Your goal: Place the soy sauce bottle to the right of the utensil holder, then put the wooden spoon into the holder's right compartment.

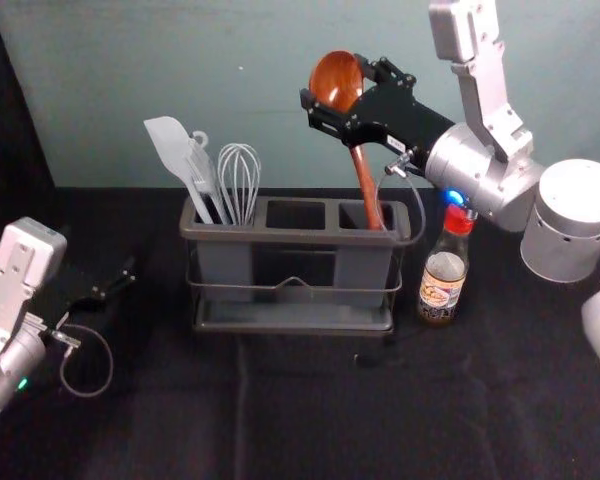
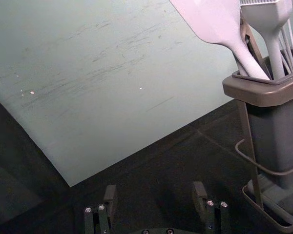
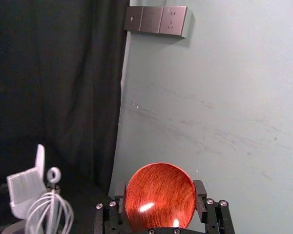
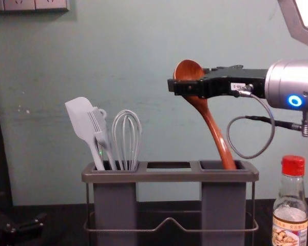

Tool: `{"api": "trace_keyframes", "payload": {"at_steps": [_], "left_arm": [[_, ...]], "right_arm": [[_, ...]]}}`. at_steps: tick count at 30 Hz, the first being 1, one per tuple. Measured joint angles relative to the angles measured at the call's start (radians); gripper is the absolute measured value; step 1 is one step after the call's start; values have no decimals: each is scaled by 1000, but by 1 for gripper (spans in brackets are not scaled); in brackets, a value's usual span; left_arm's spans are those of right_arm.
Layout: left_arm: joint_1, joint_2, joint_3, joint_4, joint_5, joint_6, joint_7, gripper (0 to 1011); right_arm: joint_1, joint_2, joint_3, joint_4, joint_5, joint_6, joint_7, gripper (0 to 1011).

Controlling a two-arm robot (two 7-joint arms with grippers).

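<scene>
The wooden spoon (image 1: 336,78) has visible grain and a smooth, glossy finish with bright highlights. The utensil holder (image 1: 320,237) has smooth plastic-looking cups with a low sheen, within a metal wire frame (image 4: 223,230). The spatula (image 4: 81,117) appears smooth and matt. The soy sauce bottle (image 4: 291,201) is clear and glossy, with a smooth plastic cap (image 4: 293,165) and a printed label. The desk (image 1: 280,430) bears matt, creased cloth. The right gripper (image 1: 334,81) combines dark, low-sheen parts with shiny metal screws.
</scene>
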Motion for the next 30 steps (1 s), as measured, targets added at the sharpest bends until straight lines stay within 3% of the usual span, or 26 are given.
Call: {"api": "trace_keyframes", "payload": {"at_steps": [13,24,30], "left_arm": [[0,0,0,0,0,0,0,1012],[0,0,0,0,0,0,0,1012],[0,0,0,0,0,0,0,1011]], "right_arm": [[-101,62,32,-155,33,33,-2,841],[-217,149,71,-304,79,87,0,840],[-254,180,77,-337,88,111,-3,840]]}}
